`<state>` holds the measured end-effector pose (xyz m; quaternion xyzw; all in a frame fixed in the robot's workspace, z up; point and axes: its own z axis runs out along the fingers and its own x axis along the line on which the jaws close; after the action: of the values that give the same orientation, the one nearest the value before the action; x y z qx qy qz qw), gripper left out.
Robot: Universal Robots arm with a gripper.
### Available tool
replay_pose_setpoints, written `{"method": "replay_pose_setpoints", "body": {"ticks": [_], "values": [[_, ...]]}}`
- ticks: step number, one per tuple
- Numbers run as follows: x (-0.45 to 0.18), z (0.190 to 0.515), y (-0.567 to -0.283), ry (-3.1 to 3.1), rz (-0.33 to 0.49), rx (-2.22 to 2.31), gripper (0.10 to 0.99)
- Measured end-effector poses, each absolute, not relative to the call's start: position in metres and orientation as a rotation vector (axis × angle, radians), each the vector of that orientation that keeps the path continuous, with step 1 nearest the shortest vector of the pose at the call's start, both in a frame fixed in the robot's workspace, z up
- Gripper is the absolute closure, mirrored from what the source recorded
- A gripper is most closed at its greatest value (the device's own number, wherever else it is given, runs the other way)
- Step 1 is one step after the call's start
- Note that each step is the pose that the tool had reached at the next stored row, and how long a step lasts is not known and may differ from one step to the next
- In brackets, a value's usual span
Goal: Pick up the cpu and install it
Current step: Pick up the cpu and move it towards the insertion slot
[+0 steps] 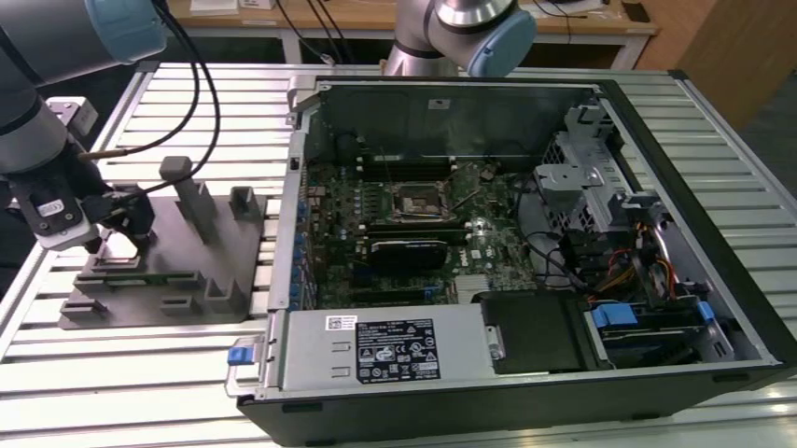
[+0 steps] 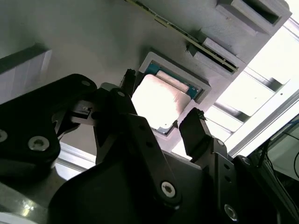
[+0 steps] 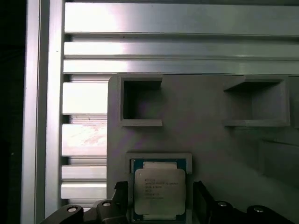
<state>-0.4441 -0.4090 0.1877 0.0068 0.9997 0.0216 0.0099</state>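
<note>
The cpu (image 3: 158,191) is a small square chip with a pale metal top. It lies flat in a shallow square recess of the grey fixture (image 1: 187,271) at the exterior view's left. My gripper (image 1: 110,245) hangs just above that recess. In both wrist views its two black fingers (image 2: 194,128) stand on opposite sides of the cpu (image 2: 159,100) with a small gap on each side. The gripper (image 3: 159,198) is open and the chip rests in its seat. The motherboard's socket (image 1: 417,201) sits inside the open computer case.
The open computer case (image 1: 498,243) fills the middle and right of the slatted aluminium table (image 1: 149,373). Raised grey blocks (image 1: 200,201) stand on the fixture close to my gripper. Black cables (image 1: 187,93) run from the arm over the table.
</note>
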Motion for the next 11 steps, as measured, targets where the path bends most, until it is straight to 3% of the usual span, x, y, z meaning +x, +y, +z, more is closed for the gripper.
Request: {"method": "replay_pose_setpoints", "body": {"ticks": [11], "values": [[-0.4441,0.1815,-0.409,3.122,0.07,0.018,0.424]]}}
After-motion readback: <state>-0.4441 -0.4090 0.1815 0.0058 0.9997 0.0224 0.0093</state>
